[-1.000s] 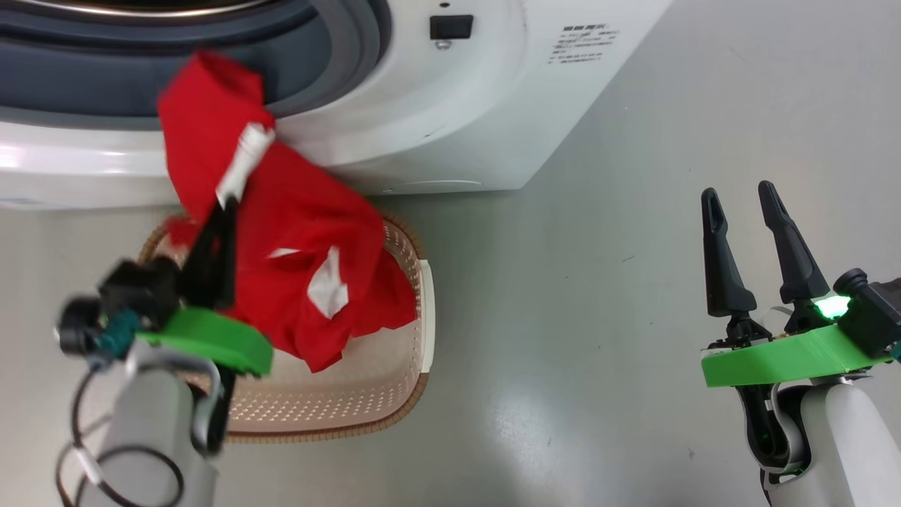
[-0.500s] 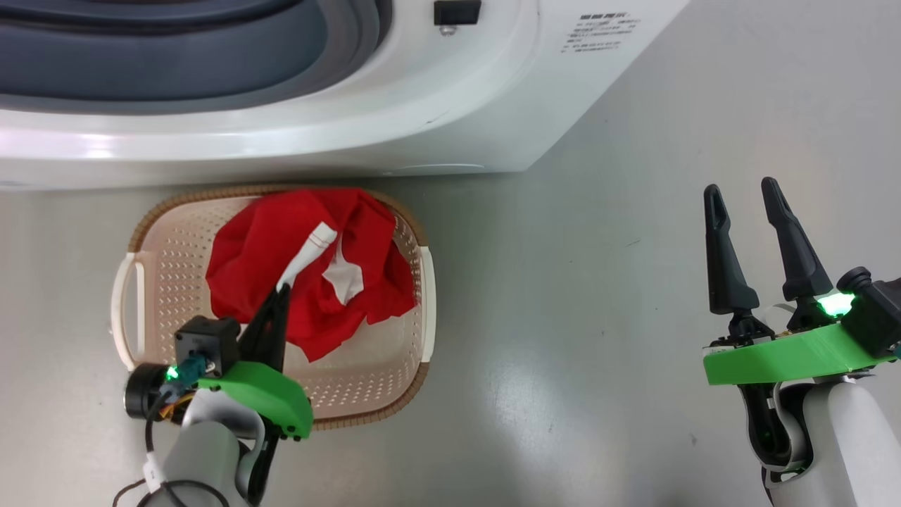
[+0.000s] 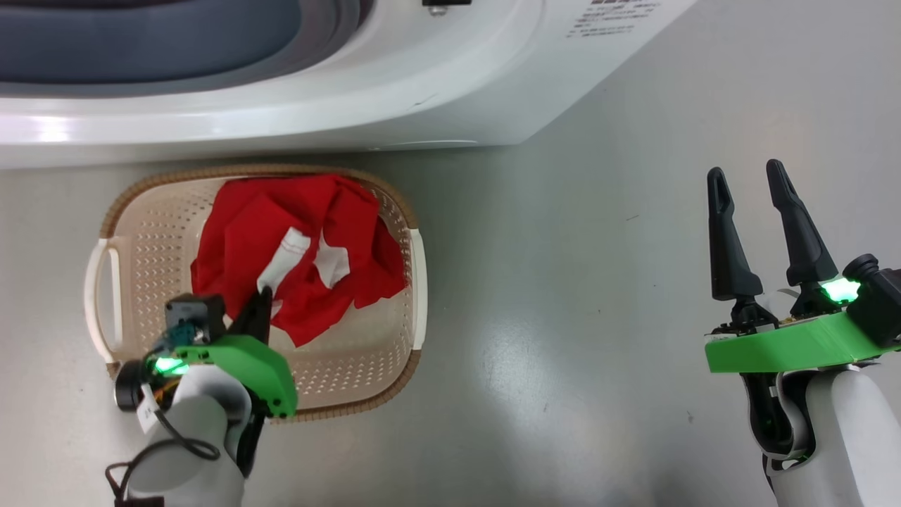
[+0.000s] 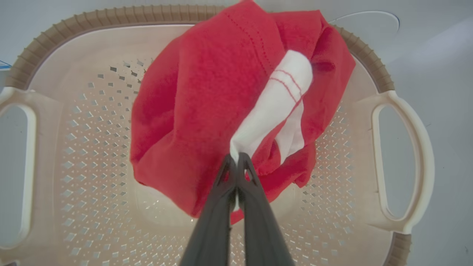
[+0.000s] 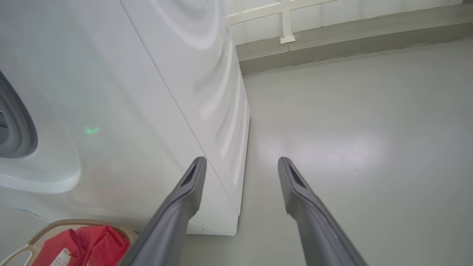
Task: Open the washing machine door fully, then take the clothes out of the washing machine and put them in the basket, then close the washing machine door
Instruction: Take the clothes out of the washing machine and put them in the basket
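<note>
**Red clothes in the basket, white trim pinched**

The left gripper (image 3: pixel 264 294) is pressed together on the white strip (image 3: pixel 285 255) of the clothes (image 3: pixel 246 232). They are bright red, soft and crumpled, with red stitch lines across the strip, and lie toward the far side of the cream basket (image 3: pixel 151 260), in front of the washing machine (image 3: pixel 352 105). The machine's printed label (image 3: pixel 611 20) is too small to read. The right gripper (image 3: pixel 745 170) is spread and empty above the floor (image 3: pixel 563 317).
</note>
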You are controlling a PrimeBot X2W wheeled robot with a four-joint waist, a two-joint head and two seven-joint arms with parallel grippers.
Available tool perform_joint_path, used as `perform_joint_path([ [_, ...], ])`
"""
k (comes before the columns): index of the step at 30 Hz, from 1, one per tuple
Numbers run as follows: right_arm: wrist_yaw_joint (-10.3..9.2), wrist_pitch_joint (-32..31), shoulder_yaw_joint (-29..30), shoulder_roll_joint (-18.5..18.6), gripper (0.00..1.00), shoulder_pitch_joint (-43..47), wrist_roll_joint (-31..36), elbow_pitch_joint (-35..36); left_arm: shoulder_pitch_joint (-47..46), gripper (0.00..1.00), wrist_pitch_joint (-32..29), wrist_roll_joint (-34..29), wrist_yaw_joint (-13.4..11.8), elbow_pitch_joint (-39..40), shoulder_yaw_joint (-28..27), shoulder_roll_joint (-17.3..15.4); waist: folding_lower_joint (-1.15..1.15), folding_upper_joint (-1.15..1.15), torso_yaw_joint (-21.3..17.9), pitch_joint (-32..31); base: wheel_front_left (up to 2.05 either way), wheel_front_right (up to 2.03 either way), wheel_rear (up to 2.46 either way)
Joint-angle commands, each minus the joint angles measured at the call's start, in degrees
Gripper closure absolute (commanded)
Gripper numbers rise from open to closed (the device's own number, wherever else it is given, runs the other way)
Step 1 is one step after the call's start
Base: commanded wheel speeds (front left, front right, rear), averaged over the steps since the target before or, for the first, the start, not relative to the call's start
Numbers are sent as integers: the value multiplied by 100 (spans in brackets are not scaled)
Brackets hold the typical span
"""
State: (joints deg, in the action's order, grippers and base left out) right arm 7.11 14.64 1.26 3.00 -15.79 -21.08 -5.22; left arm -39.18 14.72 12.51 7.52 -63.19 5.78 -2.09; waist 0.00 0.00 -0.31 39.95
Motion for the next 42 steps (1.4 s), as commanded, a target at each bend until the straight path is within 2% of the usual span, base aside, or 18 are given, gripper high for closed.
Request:
perform_joint_path([
  [1,37,36,-98,-13,0,-24,46,138,-13,96,28,102,-3,60,-146,-143,0,0,-34,39,0,0,0],
  [3,37,36,-83,-13,0,-24,46,141,-37,73,28,120,-3,146,-145,-139,0,0,-37,47,0,0,0],
  [6,37,36,-66,-13,0,-21,49,137,-24,52,28,116,-3,215,-158,-143,0,0,-32,46,0,0,0],
  [7,37,36,-61,-13,0,-19,50,136,-19,20,28,111,-3,227,-158,-143,0,0,-26,40,0,0,0],
  [8,37,36,-59,-13,0,-17,52,133,-15,3,28,102,-3,245,-156,-144,0,0,-18,30,0,0,0],
  [9,37,36,-59,-13,0,-16,56,128,-7,0,28,94,-3,268,-156,-144,0,0,-9,18,0,0,0],
  [21,37,36,-106,-13,0,93,102,0,305,0,28,5,-3,759,-336,-167,0,0,55,-458,0,0,0],
  [42,37,36,-211,57,0,714,27,-311,1586,0,28,-176,-3,2688,-734,-134,0,0,89,-2084,0,0,0],
])
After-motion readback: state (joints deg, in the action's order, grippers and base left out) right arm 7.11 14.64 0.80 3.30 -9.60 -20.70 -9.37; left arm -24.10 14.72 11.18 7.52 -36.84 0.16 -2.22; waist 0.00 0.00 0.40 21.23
